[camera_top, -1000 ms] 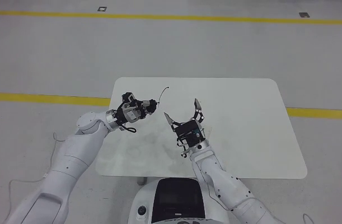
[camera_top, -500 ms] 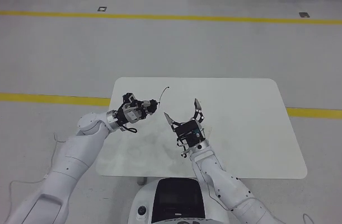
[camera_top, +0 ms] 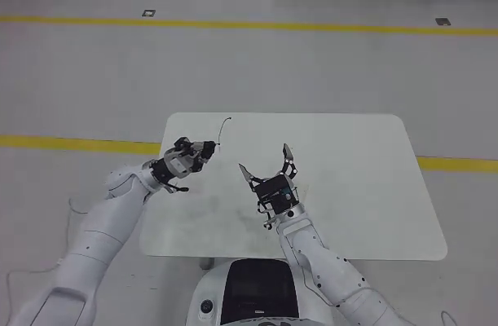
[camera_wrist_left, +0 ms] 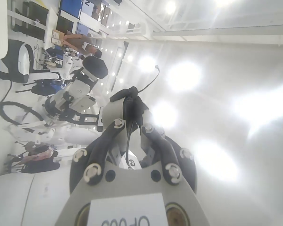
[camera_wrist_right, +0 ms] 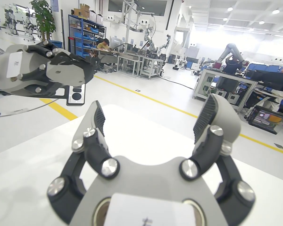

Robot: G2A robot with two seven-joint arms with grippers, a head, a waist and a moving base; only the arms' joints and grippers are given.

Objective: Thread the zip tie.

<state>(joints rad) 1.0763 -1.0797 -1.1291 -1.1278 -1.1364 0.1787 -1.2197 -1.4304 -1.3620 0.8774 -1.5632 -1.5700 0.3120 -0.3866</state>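
A thin black zip tie (camera_top: pixel 225 128) curves up out of my left gripper (camera_top: pixel 208 147), which is shut on it above the white table's (camera_top: pixel 354 179) left side. In the left wrist view the zip tie (camera_wrist_left: pixel 149 81) sticks out past the closed fingertips (camera_wrist_left: pixel 129 92), its small head at the far end. My right gripper (camera_top: pixel 265 161) stands open over the middle of the table, to the right of the left one, with nothing between its fingers (camera_wrist_right: pixel 99 118). From the right wrist view, the left gripper (camera_wrist_right: pixel 89 68) hangs off to the side with the zip tie (camera_wrist_right: pixel 108 56) arcing from it.
The white table (camera_wrist_right: pixel 143 137) has bare surface around both arms. Yellow floor lines (camera_top: pixel 232 24) run behind and beside it. Workbenches, shelves and other robots stand far off in the room.
My left gripper has shifted left and slightly back with the zip tie, widening the gap to the right gripper. The right arm has not moved.
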